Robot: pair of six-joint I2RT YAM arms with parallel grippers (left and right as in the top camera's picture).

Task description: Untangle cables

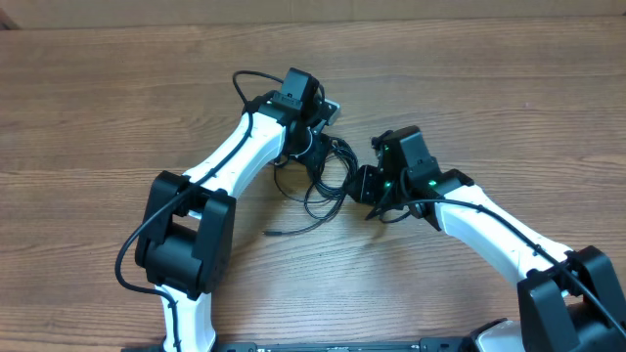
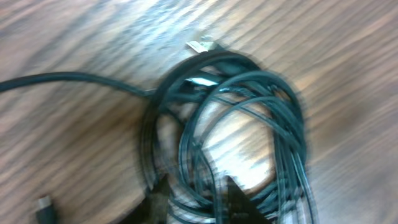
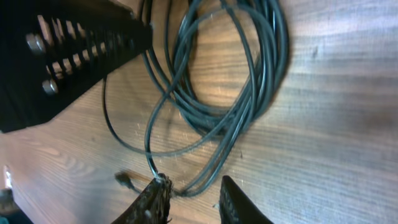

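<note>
Table (image 1: pixel 117 78) lies open along the far edge and both outer sides, free passage there. Centre is jammed: left arm (image 1: pixel 235 147) and right arm (image 1: pixel 489 210) crowd the cables (image 1: pixel 328 181), with only a narrow gap between them.

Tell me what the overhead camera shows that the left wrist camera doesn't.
Only overhead: the left arm and right arm reaching in from either side, and a loose cable end trailing toward the near edge. Only left wrist: the left gripper, its tips straddling several strands, hidden beneath the wrist overhead. Both: the cables bunched in tangled loops on the wooden table.
</note>
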